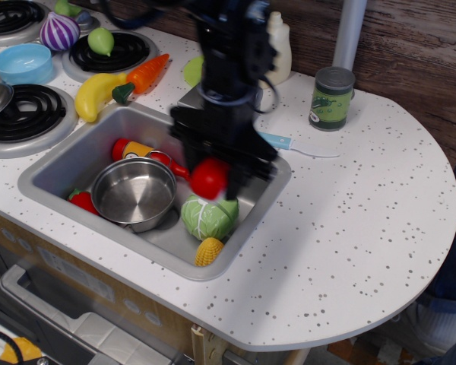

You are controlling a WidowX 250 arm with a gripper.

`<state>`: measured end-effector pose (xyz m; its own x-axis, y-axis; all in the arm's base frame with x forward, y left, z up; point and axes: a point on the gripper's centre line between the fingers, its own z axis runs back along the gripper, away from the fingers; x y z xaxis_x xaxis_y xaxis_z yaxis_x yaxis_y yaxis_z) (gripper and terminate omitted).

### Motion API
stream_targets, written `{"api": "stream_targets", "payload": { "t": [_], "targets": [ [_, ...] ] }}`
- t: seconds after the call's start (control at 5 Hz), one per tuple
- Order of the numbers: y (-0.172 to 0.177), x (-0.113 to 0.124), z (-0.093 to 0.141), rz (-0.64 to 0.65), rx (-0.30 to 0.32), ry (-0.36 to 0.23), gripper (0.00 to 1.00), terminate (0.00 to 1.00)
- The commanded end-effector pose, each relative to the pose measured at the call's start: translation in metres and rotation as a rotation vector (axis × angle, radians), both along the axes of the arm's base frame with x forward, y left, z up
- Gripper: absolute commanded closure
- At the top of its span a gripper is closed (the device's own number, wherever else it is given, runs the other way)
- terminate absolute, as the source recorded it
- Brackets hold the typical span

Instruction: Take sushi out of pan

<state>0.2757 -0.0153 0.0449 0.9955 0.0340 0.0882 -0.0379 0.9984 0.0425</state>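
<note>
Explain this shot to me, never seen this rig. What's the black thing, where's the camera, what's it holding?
The black thing is one robot arm, and its tip is a claw. There is only one view: a fixed camera looking down at a toy kitchen counter from the front.

The claw is shut on the sushi, a small red toy piece, and holds it in the air above the sink, over the green cabbage. The arm is motion-blurred, so the fingers are hard to make out.

The pan, a shiny steel pot, stands in the sink with nothing in it. Also in the sink: a yellow corn piece and a red-and-yellow bottle. On the counter: a green can, a blue-handled knife, a banana and a carrot.
</note>
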Motion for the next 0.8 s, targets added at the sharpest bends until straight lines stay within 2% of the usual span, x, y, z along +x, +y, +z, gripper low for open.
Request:
{"api": "stream_targets", "payload": {
  "t": [0.0,0.2,0.4,0.6],
  "targets": [
    [-0.031,-0.004,-0.017,-0.042,-0.103,-0.090,1.00,0.00],
    [-0.039,-0.009,-0.037,-0.082,-0.130,-0.155,0.00,0.00],
    [-0.039,-0.009,-0.037,-0.082,-0.130,-0.155,0.00,0.00],
    [-0.039,-0.009,-0.037,-0.082,-0.130,-0.155,0.00,1.00]
  ]
}}
